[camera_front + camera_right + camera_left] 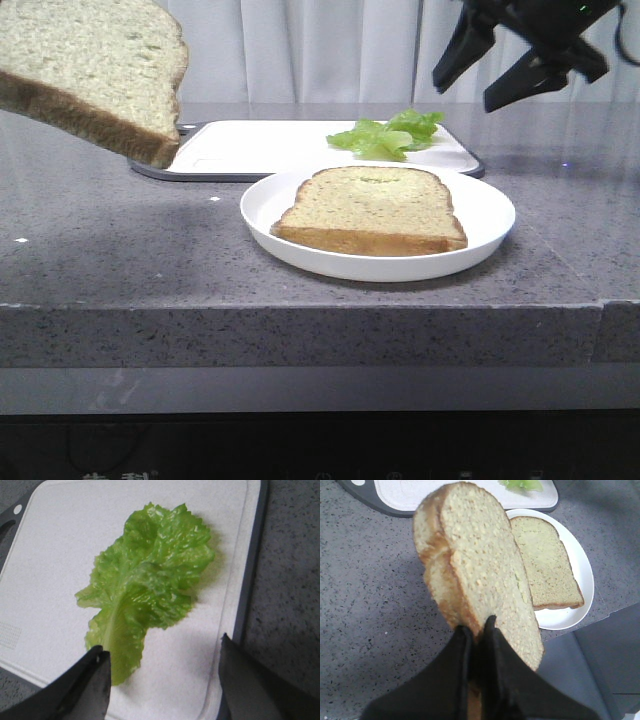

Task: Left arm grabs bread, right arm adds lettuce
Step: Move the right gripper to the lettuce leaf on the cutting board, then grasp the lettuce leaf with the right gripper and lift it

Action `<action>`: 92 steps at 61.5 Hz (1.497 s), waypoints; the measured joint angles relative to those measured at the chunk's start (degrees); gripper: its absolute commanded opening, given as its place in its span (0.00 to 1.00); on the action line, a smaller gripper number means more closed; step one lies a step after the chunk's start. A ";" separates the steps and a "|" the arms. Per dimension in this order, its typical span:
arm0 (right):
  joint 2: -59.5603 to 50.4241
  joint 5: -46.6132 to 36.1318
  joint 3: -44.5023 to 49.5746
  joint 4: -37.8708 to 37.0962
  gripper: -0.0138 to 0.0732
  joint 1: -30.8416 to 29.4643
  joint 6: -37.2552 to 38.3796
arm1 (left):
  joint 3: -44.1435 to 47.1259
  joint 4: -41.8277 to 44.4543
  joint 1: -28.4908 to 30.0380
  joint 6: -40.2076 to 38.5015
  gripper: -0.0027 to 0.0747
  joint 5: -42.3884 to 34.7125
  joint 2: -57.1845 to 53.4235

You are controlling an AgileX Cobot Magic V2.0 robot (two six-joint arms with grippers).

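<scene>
My left gripper (476, 626) is shut on the crust edge of the thick bread slice (475, 565), held in the air; the slice fills the upper left of the front view (95, 70), where the gripper itself is out of frame. A thinner slice with a darker olive face (372, 208) lies on the white plate (490, 215). The lettuce leaf (388, 133) lies on the white cutting board (250, 145). My right gripper (468, 92) hangs open above it; in the right wrist view it (162, 652) straddles the stem end of the leaf (145, 585), a short way above it.
The cutting board has a dark rim (250, 580) and lies behind the plate on the grey speckled counter (120, 240). The counter's front edge (300, 305) runs across below the plate.
</scene>
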 measured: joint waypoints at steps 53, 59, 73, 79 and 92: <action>16.97 4.00 -19.07 3.61 0.17 1.44 -0.61 | 0.00 0.00 0.00 0.00 0.01 0.00 0.00; 16.97 3.73 -19.07 3.92 0.08 1.44 -0.61 | 0.00 0.00 0.00 0.00 0.01 0.00 0.00; 11.91 7.56 -18.50 4.01 0.08 1.44 -0.61 | 0.00 0.00 0.00 0.00 0.01 0.00 0.00; 6.86 8.40 -15.71 4.01 0.08 1.44 -0.61 | 0.00 0.00 0.00 0.00 0.01 0.00 0.00; -8.13 8.40 0.22 9.35 0.08 1.44 -7.68 | 0.00 0.51 0.00 0.00 0.01 0.00 0.00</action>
